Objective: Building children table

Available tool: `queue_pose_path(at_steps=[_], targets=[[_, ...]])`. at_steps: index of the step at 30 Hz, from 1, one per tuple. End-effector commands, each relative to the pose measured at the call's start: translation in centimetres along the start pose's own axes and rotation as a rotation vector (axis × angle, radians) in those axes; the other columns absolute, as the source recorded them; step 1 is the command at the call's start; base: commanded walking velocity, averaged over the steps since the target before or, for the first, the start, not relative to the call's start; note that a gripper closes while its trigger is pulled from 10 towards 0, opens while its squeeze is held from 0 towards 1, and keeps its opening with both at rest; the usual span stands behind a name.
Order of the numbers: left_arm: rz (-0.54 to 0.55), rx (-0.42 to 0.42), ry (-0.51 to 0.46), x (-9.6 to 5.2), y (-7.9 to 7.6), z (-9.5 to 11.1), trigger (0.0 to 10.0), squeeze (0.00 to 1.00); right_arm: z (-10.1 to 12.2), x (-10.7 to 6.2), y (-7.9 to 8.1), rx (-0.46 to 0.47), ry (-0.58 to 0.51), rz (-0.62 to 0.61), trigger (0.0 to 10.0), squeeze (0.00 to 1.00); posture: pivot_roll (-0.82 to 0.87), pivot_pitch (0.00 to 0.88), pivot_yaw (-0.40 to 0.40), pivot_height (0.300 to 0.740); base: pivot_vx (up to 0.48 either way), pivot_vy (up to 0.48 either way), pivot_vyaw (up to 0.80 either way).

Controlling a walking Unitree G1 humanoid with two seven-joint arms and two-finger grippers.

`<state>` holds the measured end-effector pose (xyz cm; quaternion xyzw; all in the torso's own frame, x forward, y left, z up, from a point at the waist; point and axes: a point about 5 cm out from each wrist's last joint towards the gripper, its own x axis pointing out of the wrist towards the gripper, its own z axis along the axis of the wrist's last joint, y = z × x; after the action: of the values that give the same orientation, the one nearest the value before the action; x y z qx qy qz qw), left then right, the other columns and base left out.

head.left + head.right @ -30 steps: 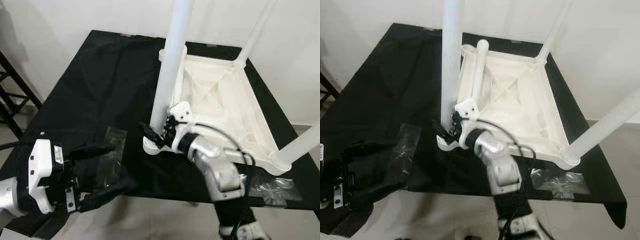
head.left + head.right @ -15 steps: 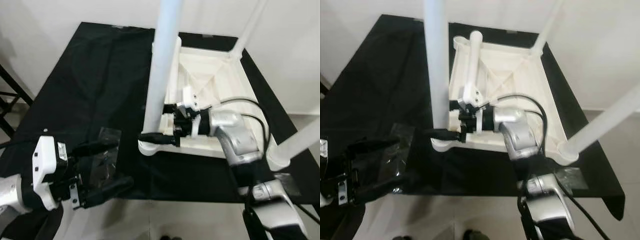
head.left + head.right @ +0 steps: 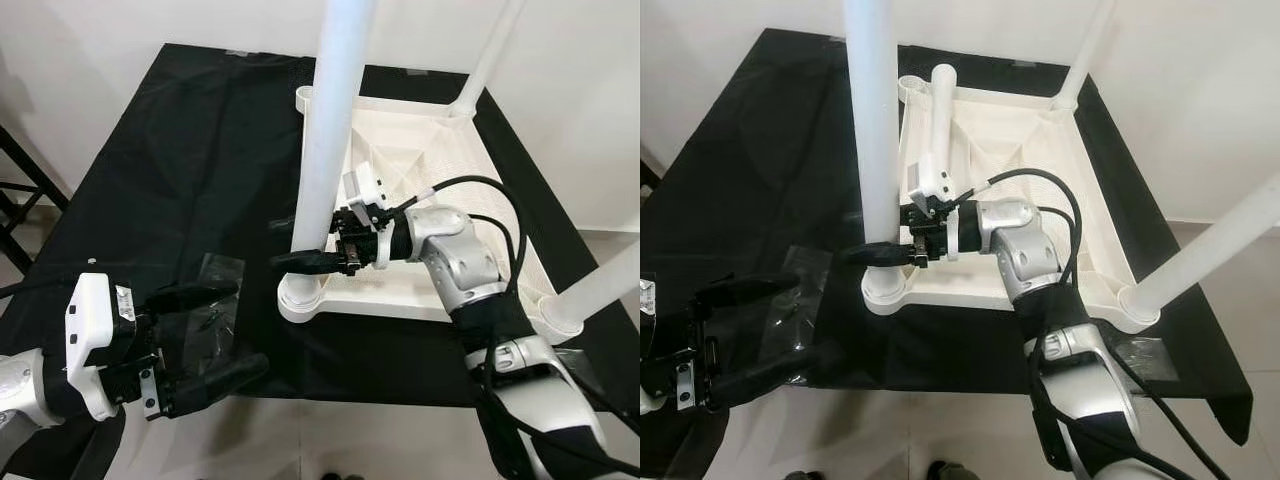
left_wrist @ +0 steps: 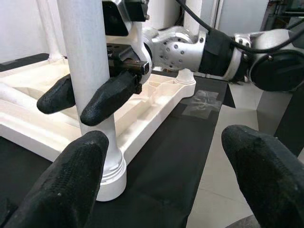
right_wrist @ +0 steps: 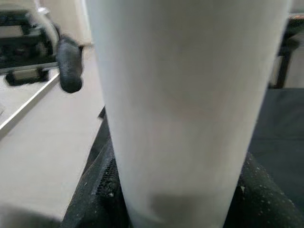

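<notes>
A white children's table [image 3: 440, 170] lies upside down on the black cloth. Its near-left leg [image 3: 330, 130] stands upright in the corner socket [image 3: 300, 300]. My right gripper [image 3: 298, 243] reaches in from the right and is shut on this leg low down, one black finger [image 4: 111, 92] on each side. In the right wrist view the leg [image 5: 185, 95] sits between the fingers. My left gripper [image 3: 212, 335] hovers open at the front left, above a clear plastic bag [image 3: 222, 290], apart from the leg.
Two more legs stand at the far right corner [image 3: 490, 55] and the near right corner [image 3: 605, 290]. A loose white leg [image 3: 937, 120] lies inside the tabletop. A clear plastic piece [image 3: 1150, 355] lies at the front right. A black metal frame [image 3: 20, 200] stands left of the table.
My right gripper has moved from the leg's base socket slightly higher, and its fingers now clasp the leg. The left gripper has stayed open in place. The camera has shifted a little.
</notes>
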<state>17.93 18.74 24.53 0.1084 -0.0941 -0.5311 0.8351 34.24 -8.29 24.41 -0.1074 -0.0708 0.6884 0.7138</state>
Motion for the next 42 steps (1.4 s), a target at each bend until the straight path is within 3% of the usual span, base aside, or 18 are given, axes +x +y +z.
queue_pose_path(at_steps=[1, 2, 4, 6, 8, 12, 19, 20, 23, 24, 29, 31, 32, 34, 35, 37, 39, 42], targets=[[-0.026, -0.001, 0.007, 0.0, -0.2, 0.0, 10.0, 0.00, -2.1, -0.7, 0.4, 0.045, 0.045, -0.181, 0.0, 0.00, 0.11, 0.196, -0.132, 0.740, 0.000, 0.000, 0.00], [-0.026, -0.001, 0.007, 0.0, -0.2, 0.0, 10.0, 0.00, -2.1, -0.7, 0.4, 0.045, 0.045, -0.181, 0.0, 0.00, 0.11, 0.196, -0.132, 0.740, 0.000, 0.000, 0.00], [-0.026, 0.000, 0.009, -0.1, -0.3, 0.0, 10.0, 0.00, -4.3, -0.4, 1.0, 0.098, 0.105, -0.500, 0.0, 0.00, 0.12, 0.198, -0.141, 0.740, 0.000, 0.000, 0.00], [-0.026, 0.000, 0.009, -0.1, -0.3, 0.0, 10.0, 0.00, -4.3, -0.4, 1.0, 0.098, 0.105, -0.500, 0.0, 0.00, 0.12, 0.198, -0.141, 0.740, 0.000, 0.000, 0.00], [-0.024, 0.001, 0.010, -0.1, -0.3, 0.1, 10.0, 0.00, -6.8, 0.5, 5.1, 0.174, 0.228, -0.805, 0.0, 0.00, 0.12, 0.213, -0.127, 0.740, 0.000, 0.000, 0.00], [-0.032, -0.006, 0.005, 0.0, -0.3, 0.1, 10.0, 0.00, -7.0, 0.7, 6.1, 0.178, 0.248, -0.873, 0.0, 0.00, 0.10, 0.204, -0.114, 0.740, 0.000, 0.000, 0.00], [-0.032, 0.006, 0.010, 0.0, 0.0, 0.1, 10.0, 0.00, -6.3, 1.4, 4.9, 0.147, 0.231, -0.863, 0.0, 0.00, 0.10, 0.202, -0.128, 0.740, 0.000, 0.000, 0.00], [-0.031, 0.006, 0.009, 0.0, -0.1, 0.1, 10.0, 0.00, -6.0, 1.5, 4.6, 0.144, 0.232, -0.880, 10.0, 0.00, 0.10, 0.202, -0.126, 0.740, 0.000, 0.000, 0.00], [-0.030, 0.004, 0.007, 0.1, -0.1, 0.1, 10.0, 0.00, -5.2, 1.7, 4.2, 0.150, 0.204, -0.900, 10.0, 0.00, 0.11, 0.201, -0.124, 0.740, 0.000, 0.000, 0.00], [-0.030, 0.003, 0.006, 0.1, -0.1, 0.0, 10.0, 0.00, -4.4, 2.0, 4.0, 0.158, 0.169, -0.871, 10.0, 1.00, 0.11, 0.199, -0.124, 0.740, 0.000, 0.000, 0.00], [-0.029, 0.004, 0.004, 0.2, -0.1, 0.0, 10.0, 0.00, -2.2, 2.5, 2.6, 0.113, 0.073, -0.742, 10.0, 1.00, 0.11, 0.197, -0.125, 0.740, 0.000, 0.000, 0.00], [-0.029, 0.005, 0.004, 0.2, -0.1, 0.0, 10.0, 0.00, -0.6, 2.9, 2.0, 0.059, 0.003, -0.594, 10.0, 1.00, 0.11, 0.196, -0.124, 0.740, 0.000, 0.000, 0.00], [-0.031, 0.005, 0.003, 0.3, -0.1, 0.0, 10.0, 0.00, 0.2, 3.1, 2.1, 0.005, -0.024, -0.465, 10.0, 0.39, 0.11, 0.193, -0.123, 0.740, 0.000, 0.000, 0.00], [-0.031, 0.005, 0.003, 0.3, -0.1, 0.0, 10.0, 0.00, 0.2, 3.1, 2.1, 0.005, -0.024, -0.465, 10.0, 0.39, 0.11, 0.193, -0.123, 0.740, 0.000, 0.000, 0.00], [-0.033, 0.005, 0.001, 0.4, -0.1, 0.0, 10.0, 0.00, 0.7, 3.2, 2.5, -0.011, -0.039, -0.313, 10.0, 0.00, 0.11, 0.190, -0.123, 0.740, 0.000, 0.000, 0.00], [-0.036, 0.006, -0.001, 0.5, -0.1, 0.0, 10.0, 0.00, 1.0, 3.3, 2.9, -0.037, -0.029, -0.101, 10.0, 0.00, 0.12, 0.190, -0.123, 0.740, 0.000, 0.000, 0.00], [-0.038, 0.008, -0.002, 0.5, -0.1, 0.1, 10.0, 0.00, 1.0, 3.3, 2.7, -0.053, -0.003, 0.016, 10.0, 0.00, 0.12, 0.190, -0.124, 0.740, 0.000, 0.000, 0.00], [-0.038, 0.010, -0.002, 0.5, -0.1, 0.1, 10.0, 0.00, 1.0, 3.5, 2.0, -0.040, 0.001, 0.072, 10.0, 0.00, 0.13, 0.190, -0.125, 0.740, 0.000, 0.000, 0.00]])
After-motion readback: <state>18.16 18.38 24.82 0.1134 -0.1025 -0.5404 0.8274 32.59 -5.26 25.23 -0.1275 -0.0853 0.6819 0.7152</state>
